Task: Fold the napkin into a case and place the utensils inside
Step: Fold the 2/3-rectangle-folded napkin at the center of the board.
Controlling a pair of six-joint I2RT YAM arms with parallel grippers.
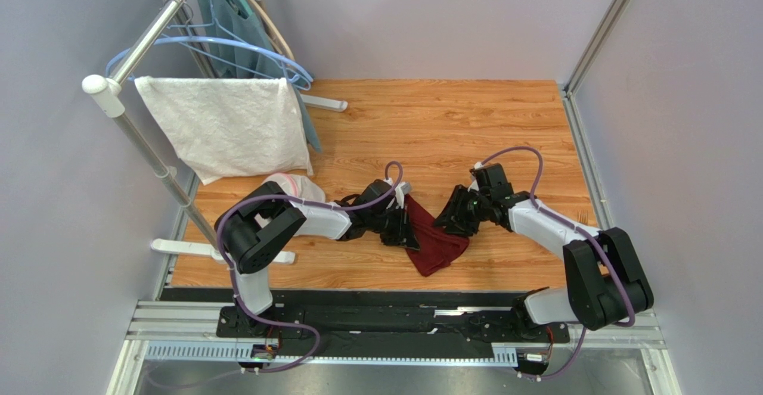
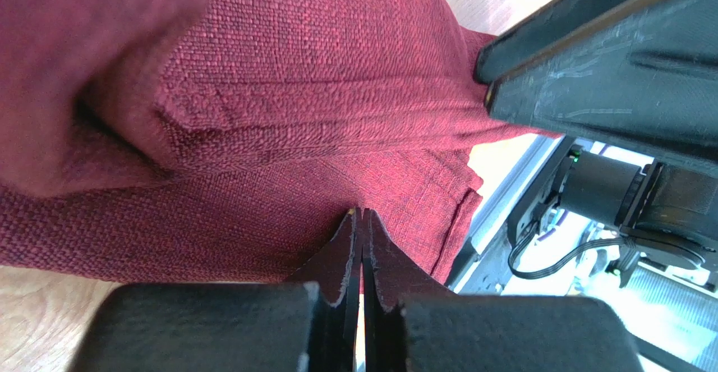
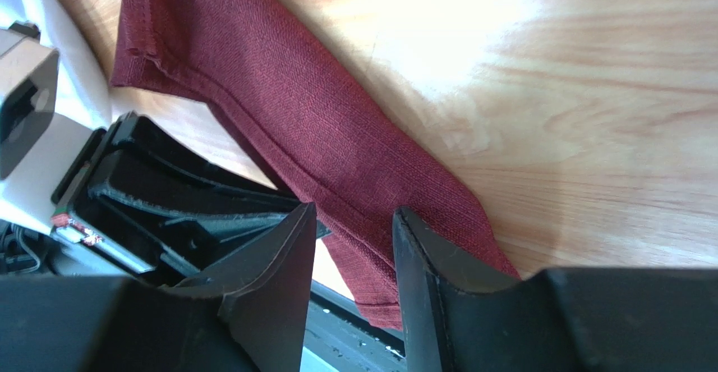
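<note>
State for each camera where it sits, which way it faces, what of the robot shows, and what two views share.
Top external: above and behind the bases, looking down on the table; both arms show.
Left wrist: on the left arm, facing the napkin past the shut left fingers.
Right wrist: on the right arm, facing the table past the open right fingers.
Shared: both wrist views see the napkin.

Bright, even light; glare whitens the table [image 3: 590, 136] toward 12 o'clock, and the close napkin [image 2: 84, 52] blurs at 10 o'clock.
</note>
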